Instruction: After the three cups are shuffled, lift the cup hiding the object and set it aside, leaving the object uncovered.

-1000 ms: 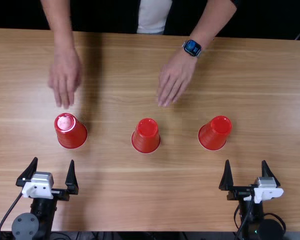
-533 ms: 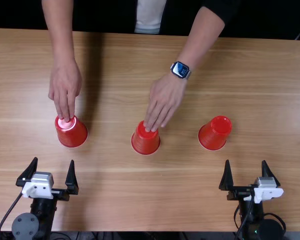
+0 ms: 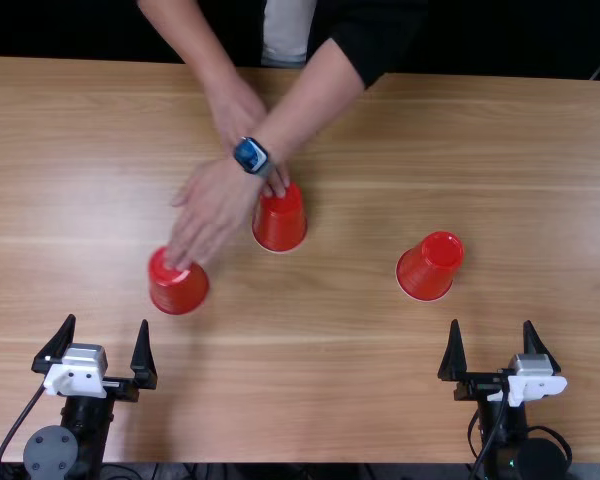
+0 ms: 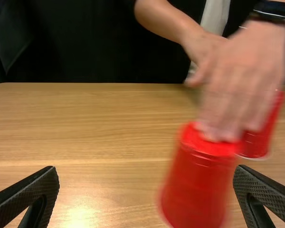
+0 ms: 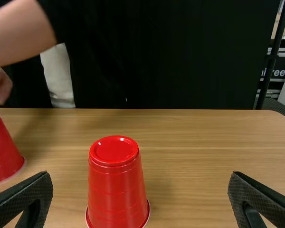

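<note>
Both pairs of jaws stand apart, with nothing between them.

From above, we see the left gripper [image 3: 106, 325] and the right gripper [image 3: 490, 325] at the near edge of the light brown wooden table [image 3: 540, 140], apart from all three cups. The left red plastic cup [image 3: 177, 282] stands mouth down in front of the left gripper. A person's hand with a blue wristwatch [image 3: 212, 208] rests its fingertips on that cup's base. The middle red plastic cup [image 3: 280, 218] stands mouth down farther back, near the table's middle. The person's other hand [image 3: 238, 105] touches its far side, and that arm passes under the watch arm. The right red plastic cup [image 3: 430, 266] stands mouth down by itself, ahead of the right gripper and well apart from both hands. We cannot tell which cup covers the object.

From the left wrist, we look out between the left gripper's [image 4: 145, 168] black fingers. The left red plastic cup [image 4: 197, 185] is close ahead under the blurred watch hand [image 4: 242, 80], with the middle red plastic cup [image 4: 259, 137] just behind it.

From the right wrist, the right gripper [image 5: 140, 175] frames the right red plastic cup [image 5: 116, 180], which stands upright on its rim. The middle red plastic cup [image 5: 2, 152] is off to one side with fingers [image 5: 0, 90] above it.
</note>
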